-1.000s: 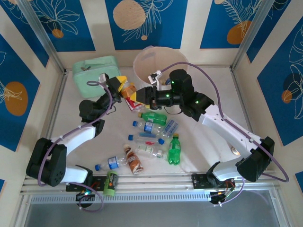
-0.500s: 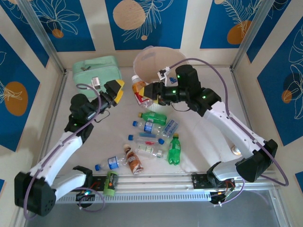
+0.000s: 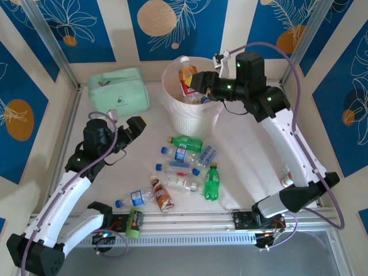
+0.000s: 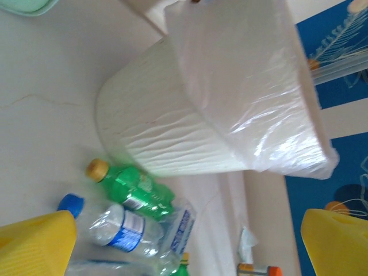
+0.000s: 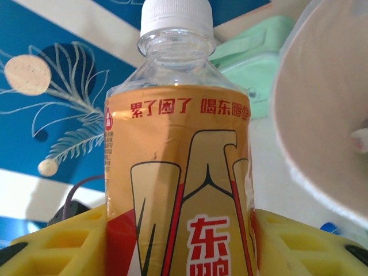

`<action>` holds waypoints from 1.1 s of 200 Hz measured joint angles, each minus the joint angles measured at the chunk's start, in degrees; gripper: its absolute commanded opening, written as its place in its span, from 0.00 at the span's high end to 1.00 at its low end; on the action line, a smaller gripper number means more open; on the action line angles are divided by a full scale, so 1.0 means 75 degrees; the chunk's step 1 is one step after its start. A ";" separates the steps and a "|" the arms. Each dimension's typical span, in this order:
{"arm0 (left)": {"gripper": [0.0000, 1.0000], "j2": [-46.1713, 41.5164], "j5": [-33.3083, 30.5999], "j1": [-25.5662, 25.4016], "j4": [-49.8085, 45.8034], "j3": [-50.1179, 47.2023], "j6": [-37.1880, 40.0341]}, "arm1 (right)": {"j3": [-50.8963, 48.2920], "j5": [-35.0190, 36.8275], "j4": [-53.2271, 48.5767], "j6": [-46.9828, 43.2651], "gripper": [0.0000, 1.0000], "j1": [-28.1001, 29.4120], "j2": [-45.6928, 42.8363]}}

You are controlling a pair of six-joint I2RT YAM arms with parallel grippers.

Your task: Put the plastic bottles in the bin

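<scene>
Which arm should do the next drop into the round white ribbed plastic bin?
Right. The right gripper clamps the orange-labelled white-capped plastic bottle above the bin; the left gripper is open and empty.

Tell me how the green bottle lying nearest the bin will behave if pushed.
The green bottle lies on its side, so it would probably roll if nudged across its body. Its thin see-through plastic suggests it is light and may skid. The clear bottle right beside it would likely shift too.
</scene>
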 measured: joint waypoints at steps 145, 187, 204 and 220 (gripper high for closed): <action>0.01 -0.0801 -0.0425 0.0000 -0.1786 -0.0204 0.0801 | 0.2279 0.0848 -0.1644 -0.1096 0.23 -0.0711 0.2806; 0.00 -0.0796 -0.0428 0.0000 -0.1839 -0.0245 0.0915 | 0.2655 0.1128 -0.1979 -0.1195 0.19 -0.0679 0.2876; 0.01 -0.0790 -0.0449 0.0000 -0.1862 -0.0245 0.0944 | 0.2702 0.1285 -0.2069 -0.1247 0.19 -0.0609 0.2801; 0.01 -0.0790 -0.0463 0.0000 -0.1894 -0.0245 0.0944 | 0.2699 0.1486 -0.2221 -0.1306 0.19 -0.0458 0.2623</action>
